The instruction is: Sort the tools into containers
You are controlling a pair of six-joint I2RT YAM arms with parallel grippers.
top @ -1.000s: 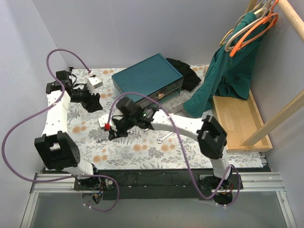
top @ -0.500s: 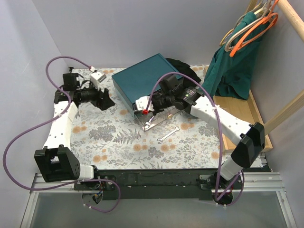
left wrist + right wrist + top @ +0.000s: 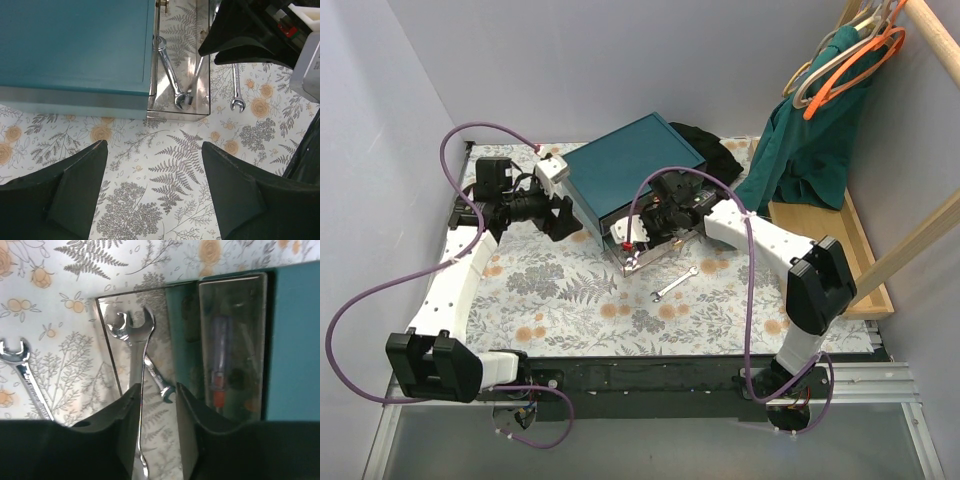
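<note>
Left gripper [image 3: 560, 212] is held wide open over the floral cloth [image 3: 570, 300], just beside the left corner of the teal box [image 3: 630, 165], with nothing between its fingers. A drawer [image 3: 175, 111] stands open at the box front. One wrench [image 3: 168, 70] is laid flat in it. A second wrench [image 3: 143, 355] is seen head-down in the drawer, its shank running up between the narrowly spaced fingers of the right gripper [image 3: 157, 387] and lying against one of them; whether it is gripped cannot be told. A screwdriver [image 3: 218, 365] is seen dimly in a second drawer [image 3: 252, 340]. A third wrench [image 3: 673, 286] is noted on the cloth, just right of the open drawer.
</note>
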